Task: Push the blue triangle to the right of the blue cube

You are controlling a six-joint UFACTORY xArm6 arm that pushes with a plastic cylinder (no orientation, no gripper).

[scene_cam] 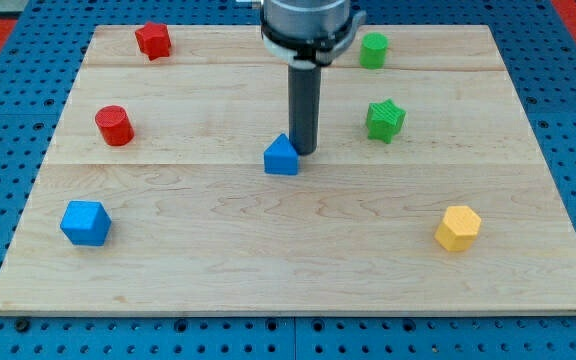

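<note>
Blue cube [86, 222] sat near-left on board [298, 270], red cylinder [114, 125] further back, blue triangle [281, 156] mid-board, well right of cube, my tip [304, 152] touched its far-right edge, no gripper fitted, nothing held, green star [385, 120] right, yellow block [458, 228] near-right.

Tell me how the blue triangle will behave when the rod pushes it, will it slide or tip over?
The blue triangle looks low and flat-based, so it probably slides rather than tips. My tip sits at its upper right edge, off centre, so it may well rotate.
</note>
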